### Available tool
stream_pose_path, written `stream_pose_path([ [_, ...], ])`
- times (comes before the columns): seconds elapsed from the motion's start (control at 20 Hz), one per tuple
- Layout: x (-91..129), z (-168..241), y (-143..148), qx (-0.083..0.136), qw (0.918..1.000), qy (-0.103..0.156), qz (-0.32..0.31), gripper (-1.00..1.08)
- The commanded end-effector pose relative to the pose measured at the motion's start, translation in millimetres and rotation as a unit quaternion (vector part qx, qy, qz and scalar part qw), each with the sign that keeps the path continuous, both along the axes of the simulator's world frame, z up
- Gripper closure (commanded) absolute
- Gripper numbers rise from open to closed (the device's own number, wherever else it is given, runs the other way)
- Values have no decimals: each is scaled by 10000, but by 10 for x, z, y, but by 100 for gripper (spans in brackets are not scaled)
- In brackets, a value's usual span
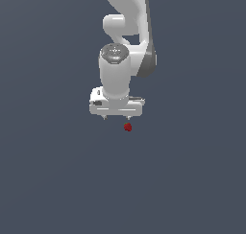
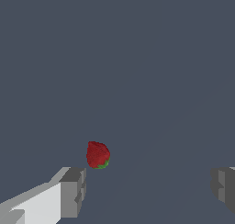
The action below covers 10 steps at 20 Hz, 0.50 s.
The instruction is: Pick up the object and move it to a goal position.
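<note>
Across the plain grey counter (image 1: 48, 180) you have the white arm (image 1: 126, 31) hanging over the middle, its jaws spread wide and empty. Just past one fingertip (image 2: 73, 191), not between the two, sits the object (image 1: 127, 127), a small red strawberry. Nothing is grasped yet: you must centre over it, close, lift, then carry it to the goal, which isn't visible.

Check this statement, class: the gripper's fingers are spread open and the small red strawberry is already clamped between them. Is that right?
Not quite. The gripper is spread open, but the strawberry is not clamped: the wrist view shows it lying free, close to one finger and clear of both. The exterior view shows it just beyond the fingertips.
</note>
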State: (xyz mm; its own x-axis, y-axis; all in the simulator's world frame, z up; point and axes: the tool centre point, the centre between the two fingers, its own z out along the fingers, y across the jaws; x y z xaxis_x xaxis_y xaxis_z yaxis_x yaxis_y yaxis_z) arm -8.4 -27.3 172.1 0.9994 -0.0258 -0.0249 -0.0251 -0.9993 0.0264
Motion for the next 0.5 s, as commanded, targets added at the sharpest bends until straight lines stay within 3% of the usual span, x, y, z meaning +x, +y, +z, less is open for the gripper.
stream_pose_path([
  [0.0,0,0,0,0,10000,0,0,-92],
  [0.45,-104,-72,-119,-21,9998,182,124,-92],
])
